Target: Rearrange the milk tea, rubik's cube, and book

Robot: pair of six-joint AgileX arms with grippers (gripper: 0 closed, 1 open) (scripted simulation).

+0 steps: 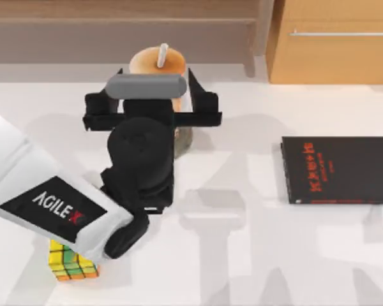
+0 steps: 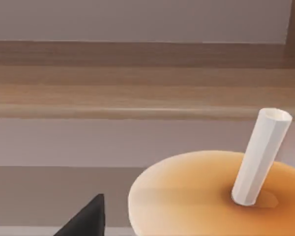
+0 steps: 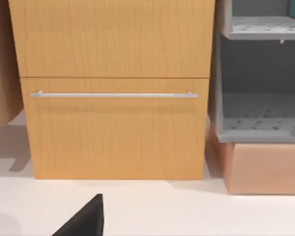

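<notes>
Milk tea point(image 1: 158, 62) stands upright on the tabletop left of centre, just beyond my left hand point(image 1: 154, 105), whose fingers look spread either side of the cup without touching; its long axis is vertical, straw point(image 2: 260, 157) pointing up past the hand.

milk tea point(image 1: 158, 62) at table's back-left, rubik's cube point(image 1: 72, 262) front-left — black book point(image 1: 337, 169) right

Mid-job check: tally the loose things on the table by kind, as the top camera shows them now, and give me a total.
Drink cups: 1, the orange-topped milk tea with a white straw
Puzzle cubes: 1, the yellow, green and orange rubik's cube
Books: 1, the thin black book with red lettering
Total: 3
</notes>
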